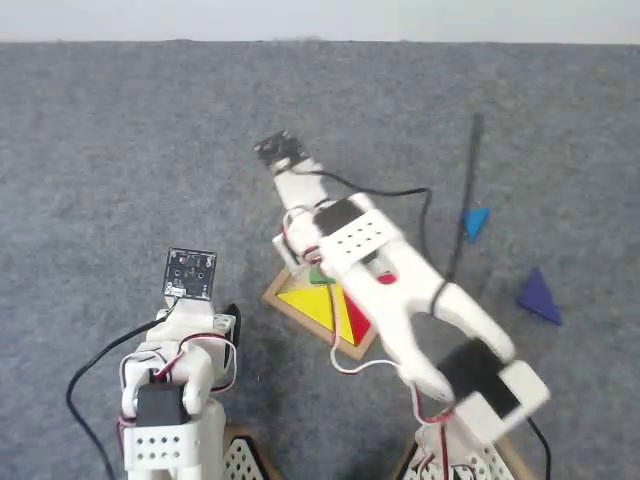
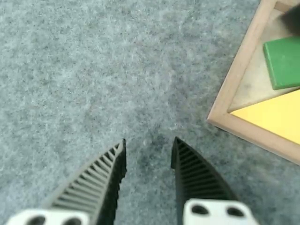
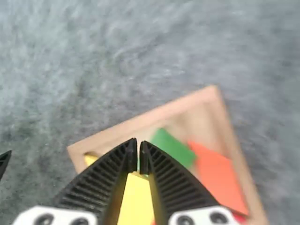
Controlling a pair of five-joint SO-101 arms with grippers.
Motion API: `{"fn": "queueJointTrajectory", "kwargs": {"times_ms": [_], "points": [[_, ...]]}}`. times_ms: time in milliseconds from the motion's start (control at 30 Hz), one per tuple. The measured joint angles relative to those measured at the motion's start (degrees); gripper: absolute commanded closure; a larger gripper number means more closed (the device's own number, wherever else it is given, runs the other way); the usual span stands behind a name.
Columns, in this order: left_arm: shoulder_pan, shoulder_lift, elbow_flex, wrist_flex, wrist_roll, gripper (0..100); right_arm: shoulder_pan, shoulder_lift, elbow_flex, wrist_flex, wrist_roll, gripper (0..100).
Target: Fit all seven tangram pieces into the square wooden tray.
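My right pincer point(image 3: 138, 149) hangs pressed together over the wooden tray point(image 3: 140, 120); my left pincer point(image 2: 148, 146), spread, hovers beside the tray's corner.

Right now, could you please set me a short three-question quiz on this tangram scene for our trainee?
1. True or false: the left gripper is open above the grey carpet.
2. Which piece lies outside the wooden tray? A green piece; B yellow triangle; C purple triangle.
3. Fill in: the right gripper hovers over the ____.
Key: 1 true; 2 C; 3 wooden tray.
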State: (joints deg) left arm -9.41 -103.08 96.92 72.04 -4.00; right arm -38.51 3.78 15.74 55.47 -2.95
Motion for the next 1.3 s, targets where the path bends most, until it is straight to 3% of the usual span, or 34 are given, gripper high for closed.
{"fn": "queueJointTrajectory", "kwargs": {"times_ms": [200, 533, 1000, 1300], "points": [[0.0, 0.0, 0.0, 0.0, 0.0, 85, 7.12, -2.29, 2.73, 1.49, 0.0, 99.2], [0.0, 0.0, 0.0, 0.0, 0.0, 85, 7.3, 4.4, 4.31, -1.41, 0.35, 99.2], [0.09, 0.0, 0.0, 0.0, 0.0, 85, 3.69, 5.36, 2.64, -1.76, 0.53, 99.2], [0.09, 0.0, 0.0, 0.0, 0.0, 85, -4.13, 1.58, 2.55, -5.19, 0.53, 99.2]]}}
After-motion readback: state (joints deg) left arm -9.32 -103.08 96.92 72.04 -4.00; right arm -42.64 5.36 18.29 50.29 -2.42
